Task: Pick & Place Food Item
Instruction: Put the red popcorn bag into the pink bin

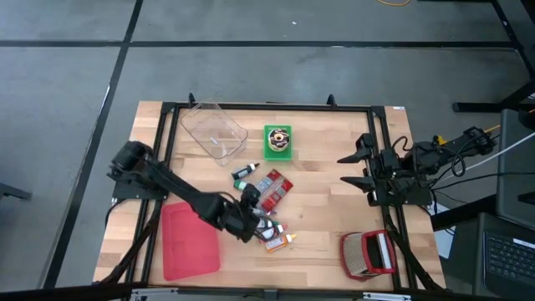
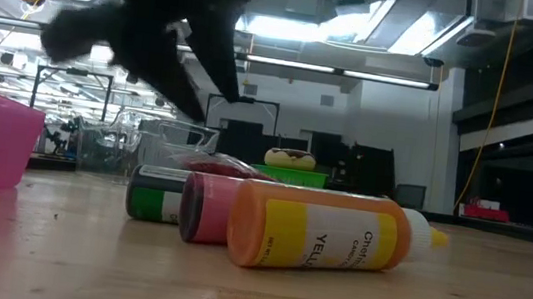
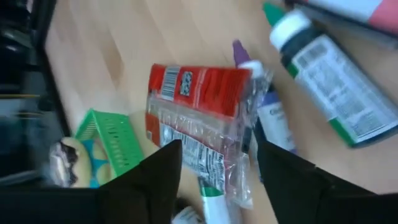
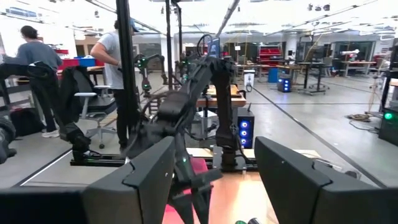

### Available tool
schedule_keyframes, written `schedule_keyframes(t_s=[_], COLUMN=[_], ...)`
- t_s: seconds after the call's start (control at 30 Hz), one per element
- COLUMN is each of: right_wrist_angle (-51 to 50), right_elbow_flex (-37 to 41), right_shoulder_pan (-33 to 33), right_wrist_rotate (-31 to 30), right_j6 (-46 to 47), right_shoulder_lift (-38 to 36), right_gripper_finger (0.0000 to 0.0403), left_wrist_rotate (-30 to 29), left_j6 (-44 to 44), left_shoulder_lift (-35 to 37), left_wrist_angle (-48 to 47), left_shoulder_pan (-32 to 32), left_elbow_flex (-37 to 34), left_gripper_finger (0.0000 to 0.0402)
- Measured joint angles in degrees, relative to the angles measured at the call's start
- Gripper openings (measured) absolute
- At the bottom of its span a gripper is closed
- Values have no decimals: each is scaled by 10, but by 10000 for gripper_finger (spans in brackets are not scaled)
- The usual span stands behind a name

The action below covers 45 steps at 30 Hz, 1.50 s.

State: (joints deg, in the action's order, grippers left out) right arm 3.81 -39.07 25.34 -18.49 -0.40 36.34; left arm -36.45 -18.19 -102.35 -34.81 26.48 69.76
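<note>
High view: the left gripper (image 1: 248,219) is moving over the clutter in the middle of the table (image 1: 318,226), its fingers spread apart with nothing pinched between them. The right gripper (image 1: 355,168) is held near the table's right edge, also spread and empty.

What could go wrong: the red snack packet (image 3: 202,118) is lying flat on the wood, with small bottles packed just beside it, so a bottle could easily get caught along with the wrapper, or knocked rolling. The clear film is slippery and crinkly, so if only a loose corner is pinched it might slide out on the lift. Which item is meant to be grabbed can't be told for sure; the packet is a guess from where the fingers are aimed.

How the thing looks: in the left wrist view it is seen as a red printed wrapper with a barcode at one end and a clear plastic part showing a label, lying just ahead of the open fingers. A green-labelled bottle (image 3: 329,74) is seen near it, and a green basket (image 3: 111,146) holding a doughnut is set off to one side. A pink tray (image 1: 191,242) is waiting nearby on the table's left.
</note>
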Motion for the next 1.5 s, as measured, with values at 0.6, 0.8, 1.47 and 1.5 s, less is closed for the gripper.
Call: schedule_keyframes(t_s=[0.6,0.8,1.47,1.5], right_wrist_angle=[0,0,0,0], right_elbow_flex=[0,0,0,0], right_shoulder_pan=[0,0,0,0], right_wrist_rotate=[1,1,1,1], right_j6=[15,14,14,14], right_shoulder_lift=[0,0,0,0], right_gripper_finger=[226,226,226,226], left_wrist_rotate=[-22,-19,-33,-25], left_j6=[36,44,20,16], left_shoulder_lift=[-41,-41,-40,-40], left_wrist_angle=[5,7,83,92], left_shoulder_pan=[-15,-14,-52,-56], left_elbow_flex=[0,-2,-47,-47], left_gripper_finger=[239,239,208,206])
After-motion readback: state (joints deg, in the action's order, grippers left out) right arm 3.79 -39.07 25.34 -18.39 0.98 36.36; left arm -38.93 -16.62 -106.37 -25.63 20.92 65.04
